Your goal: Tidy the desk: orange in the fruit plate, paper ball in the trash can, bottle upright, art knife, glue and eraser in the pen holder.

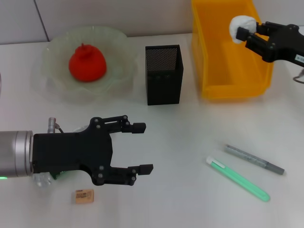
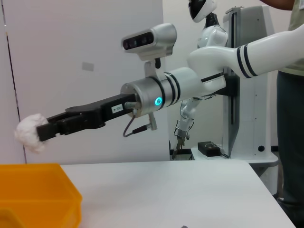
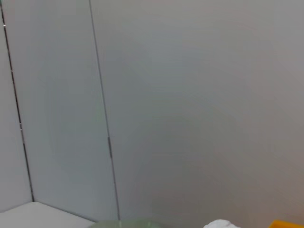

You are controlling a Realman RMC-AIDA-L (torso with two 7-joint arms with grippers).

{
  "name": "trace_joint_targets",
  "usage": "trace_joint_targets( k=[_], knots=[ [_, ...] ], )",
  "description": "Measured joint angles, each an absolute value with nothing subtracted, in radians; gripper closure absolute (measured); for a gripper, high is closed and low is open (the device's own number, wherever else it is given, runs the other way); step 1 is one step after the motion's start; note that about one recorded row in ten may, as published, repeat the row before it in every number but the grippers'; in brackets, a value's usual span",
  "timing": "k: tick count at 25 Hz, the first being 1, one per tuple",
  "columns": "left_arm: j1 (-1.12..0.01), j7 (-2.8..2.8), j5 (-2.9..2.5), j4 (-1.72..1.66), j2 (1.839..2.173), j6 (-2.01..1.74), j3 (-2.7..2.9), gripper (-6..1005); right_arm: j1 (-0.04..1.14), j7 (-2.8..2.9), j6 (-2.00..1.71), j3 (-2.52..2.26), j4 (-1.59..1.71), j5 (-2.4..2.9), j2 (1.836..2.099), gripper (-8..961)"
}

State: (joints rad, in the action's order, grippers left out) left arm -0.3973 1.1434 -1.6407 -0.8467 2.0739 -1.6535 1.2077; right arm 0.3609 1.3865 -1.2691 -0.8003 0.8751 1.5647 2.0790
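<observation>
Head view: the right end effector (image 1: 247,34) is clamped on the paper ball (image 1: 240,26), held directly above the yellow trash can (image 1: 213,71); the left end effector (image 1: 142,148) hangs spread over the desk (image 1: 190,190).

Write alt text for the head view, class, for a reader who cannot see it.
The right gripper holds a white paper ball over a yellow bin. The left gripper hovers open above the white table; a red fruit sits in a glass plate.

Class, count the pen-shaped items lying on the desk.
2: a grey one and a green one, side by side at front right. None visible in the holder.
</observation>
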Motion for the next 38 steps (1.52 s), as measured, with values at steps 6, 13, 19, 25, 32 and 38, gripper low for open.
trace_joint_targets(
  k=[6,13,19,25,32,38],
  knots=[
    [-0.397,1.144,-1.639,-0.847,2.074,-1.653,1.210,230,0.402,1.337,-1.182,-0.804,0.823,1.561,2.080,635],
    [-0.397,1.146,-1.636,-0.847,2.074,-1.653,1.220,231,0.423,1.314,-1.131,-0.795,0.786,1.556,2.079,628],
    [-0.397,1.144,-1.636,-0.847,2.074,-1.654,1.221,231,0.422,1.310,-1.092,-0.773,0.768,1.528,2.079,615],
    [-0.395,1.144,-1.636,-0.847,2.075,-1.654,1.222,232,0.424,1.305,-1.069,-0.753,0.750,1.526,2.078,602],
    [-0.397,1.143,-1.636,-0.840,2.075,-1.654,1.223,233,0.427,1.296,-1.059,-0.753,0.743,1.526,2.078,586],
    [-0.400,1.143,-1.636,-0.835,2.076,-1.654,1.224,233,0.448,1.295,-1.030,-0.757,0.726,1.531,2.078,573]
  ],
)
